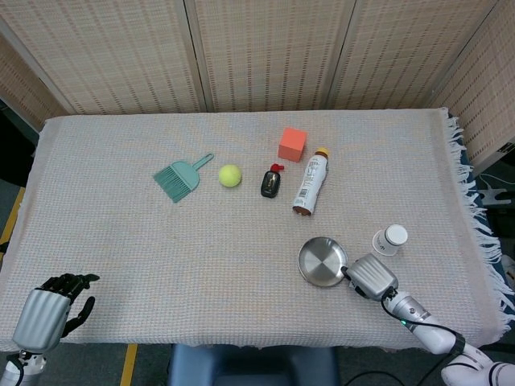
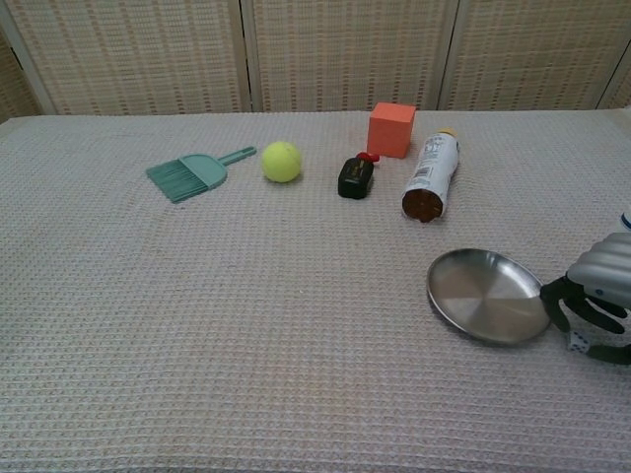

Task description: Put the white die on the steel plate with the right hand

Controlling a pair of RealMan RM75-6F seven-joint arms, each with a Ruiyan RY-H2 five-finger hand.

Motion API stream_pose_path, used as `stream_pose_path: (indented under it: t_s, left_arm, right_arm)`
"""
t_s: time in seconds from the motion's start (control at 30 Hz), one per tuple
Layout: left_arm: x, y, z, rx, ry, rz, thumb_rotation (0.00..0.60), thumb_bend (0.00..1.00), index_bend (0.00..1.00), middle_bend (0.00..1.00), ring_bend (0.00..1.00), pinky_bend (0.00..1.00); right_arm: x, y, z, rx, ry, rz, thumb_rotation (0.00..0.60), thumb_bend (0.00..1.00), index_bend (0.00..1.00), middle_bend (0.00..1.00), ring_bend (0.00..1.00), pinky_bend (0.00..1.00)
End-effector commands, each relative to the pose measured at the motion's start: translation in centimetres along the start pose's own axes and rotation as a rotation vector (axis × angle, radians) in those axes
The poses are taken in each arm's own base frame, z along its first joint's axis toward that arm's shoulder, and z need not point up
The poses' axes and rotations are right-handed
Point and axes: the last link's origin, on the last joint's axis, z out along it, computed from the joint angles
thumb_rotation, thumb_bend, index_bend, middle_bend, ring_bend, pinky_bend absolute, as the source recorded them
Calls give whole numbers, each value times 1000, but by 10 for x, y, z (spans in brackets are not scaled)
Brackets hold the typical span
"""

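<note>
A: Right hand (image 2: 595,303) low by the plate (image 2: 487,295), fingers curled around the die (image 2: 578,341). Gripping? Can't tell.
B: Die's on the table (image 2: 246,325), just right of the plate. Left hand (image 1: 50,312) idle, fingers curled in.

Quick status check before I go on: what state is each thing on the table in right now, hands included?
white die: on the cloth beside the plate, between the right hand's fingers
steel plate: upright, nothing in it
right hand: fingers curled around the die; grip unclear
left hand: above the table's front left corner, holding nothing
bottle: lying on its side
tennis ball: resting on the cloth
</note>
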Motion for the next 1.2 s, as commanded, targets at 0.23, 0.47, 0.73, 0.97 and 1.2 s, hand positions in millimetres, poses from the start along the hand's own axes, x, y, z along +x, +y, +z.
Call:
stream_pose_path:
  t_s: [0.23, 0.47, 0.73, 0.97, 1.2]
  left_arm:
    - [0, 0, 0, 0, -1, 2, 600, 393, 357, 488, 425, 559]
    - [0, 0, 0, 0, 1, 1, 600, 394, 357, 488, 425, 559]
    - [0, 1, 0, -1, 1, 3, 600, 394, 357, 488, 425, 559]
    - [-1, 1, 0, -1, -5, 6, 600, 394, 357, 489, 425, 559]
    - [-1, 0, 0, 1, -2, 4, 600, 394, 357, 489, 425, 559]
  right_arm:
    - [-1, 1, 0, -1, 2, 15, 600, 170, 502, 740, 672, 1000]
    - [-2, 3, 0, -9, 15, 27, 600, 169, 589, 751, 685, 1000]
    - [6, 2, -1, -8, 55, 48, 600, 170, 603, 751, 687, 1000]
    - [25, -1, 14, 1, 166, 70, 600, 170, 603, 751, 687, 1000]
    - [26, -8, 39, 25, 206, 109, 600, 170, 586, 751, 682, 1000]
